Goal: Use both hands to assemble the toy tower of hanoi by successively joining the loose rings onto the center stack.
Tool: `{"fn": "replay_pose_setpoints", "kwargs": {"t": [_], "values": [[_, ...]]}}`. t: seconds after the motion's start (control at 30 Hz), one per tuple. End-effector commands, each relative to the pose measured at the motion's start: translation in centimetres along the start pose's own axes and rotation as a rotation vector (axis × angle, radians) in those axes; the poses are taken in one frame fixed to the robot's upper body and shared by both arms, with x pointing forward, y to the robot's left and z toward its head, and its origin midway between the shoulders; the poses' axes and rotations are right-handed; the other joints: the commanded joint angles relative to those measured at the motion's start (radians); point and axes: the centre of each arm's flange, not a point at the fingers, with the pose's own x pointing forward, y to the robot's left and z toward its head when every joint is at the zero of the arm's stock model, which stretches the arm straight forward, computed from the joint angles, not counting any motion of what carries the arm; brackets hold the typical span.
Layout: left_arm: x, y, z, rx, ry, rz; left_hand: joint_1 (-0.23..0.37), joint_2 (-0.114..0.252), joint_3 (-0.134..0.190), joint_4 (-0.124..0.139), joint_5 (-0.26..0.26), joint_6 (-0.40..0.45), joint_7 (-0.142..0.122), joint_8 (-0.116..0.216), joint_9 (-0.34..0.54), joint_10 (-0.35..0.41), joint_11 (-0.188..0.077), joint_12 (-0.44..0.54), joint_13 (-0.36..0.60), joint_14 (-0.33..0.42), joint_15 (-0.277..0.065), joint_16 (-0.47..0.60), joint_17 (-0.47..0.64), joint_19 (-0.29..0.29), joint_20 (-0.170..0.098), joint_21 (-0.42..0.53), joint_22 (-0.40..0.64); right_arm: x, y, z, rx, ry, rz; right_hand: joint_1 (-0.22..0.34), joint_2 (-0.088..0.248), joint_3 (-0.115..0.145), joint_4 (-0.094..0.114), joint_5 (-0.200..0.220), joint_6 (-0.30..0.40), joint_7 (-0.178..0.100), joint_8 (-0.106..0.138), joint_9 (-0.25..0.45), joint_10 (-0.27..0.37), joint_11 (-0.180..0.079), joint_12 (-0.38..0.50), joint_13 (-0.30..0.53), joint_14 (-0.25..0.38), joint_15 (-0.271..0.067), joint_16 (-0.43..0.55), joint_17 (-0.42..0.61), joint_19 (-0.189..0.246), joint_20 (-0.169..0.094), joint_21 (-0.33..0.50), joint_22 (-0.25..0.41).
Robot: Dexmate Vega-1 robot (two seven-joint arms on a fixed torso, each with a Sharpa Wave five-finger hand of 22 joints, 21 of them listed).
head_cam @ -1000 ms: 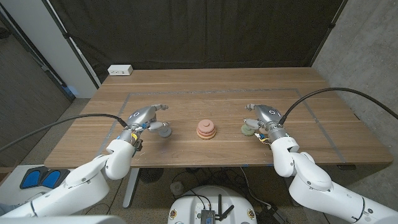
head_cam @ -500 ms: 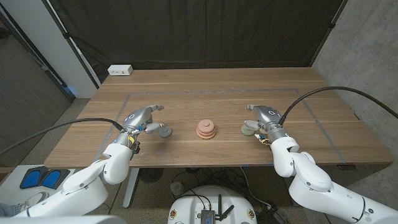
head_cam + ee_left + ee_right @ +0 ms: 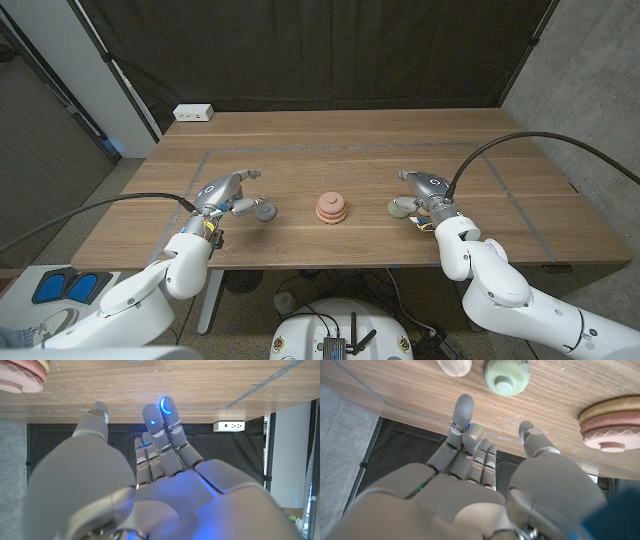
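- The center stack [image 3: 332, 208], a short pile of pink and tan rings with a knob on top, stands near the middle of the wooden counter [image 3: 340, 150].
- A pale green ring [image 3: 399, 208] lies on the counter on the robot's right of the stack, well apart from it; in the right wrist view it has a raised knob in its middle [image 3: 507, 376].
- A pale pink piece [image 3: 454, 366] lies just beside the green ring, on the side away from the stack.
- A grey ring [image 3: 264, 211] lies on the robot's left of the stack.
- The right hand [image 3: 425, 193] is just beside the green ring; its fingers [image 3: 463, 415] are spread and hold nothing.
- The left hand [image 3: 225, 193] is beside the grey ring; its fingers [image 3: 167, 417] reach out straight and close together, holding nothing, the thumb apart.
- A white power strip [image 3: 193, 113] lies at the counter's far corner, on the robot's left of the stack.
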Motion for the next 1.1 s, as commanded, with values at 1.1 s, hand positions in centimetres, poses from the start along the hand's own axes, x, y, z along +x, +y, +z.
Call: {"fn": "replay_pose_setpoints", "kwargs": {"t": [1.1], "values": [[-1.4, -0.4, -0.6, -0.025, 0.037, -0.005, -0.021, 0.006, 0.007, 0.007, 0.008, 0.032, 0.002, 0.004, 0.0, 0.028, 0.004, 0.008, 0.007, 0.018, -0.095, 0.003, 0.003, 0.02, -0.141, -0.004, 0.002, 2.2, 1.6, 0.1, -0.078, 0.083, 0.212, -0.023, -0.016, -0.012, 0.012, -0.017, -0.063, 0.037, -0.013, -0.005, -0.034, 0.026, 0.007, -0.014, -0.064, -0.094, -0.025, -0.009, -0.039, -0.093, -0.009, -0.001]]}}
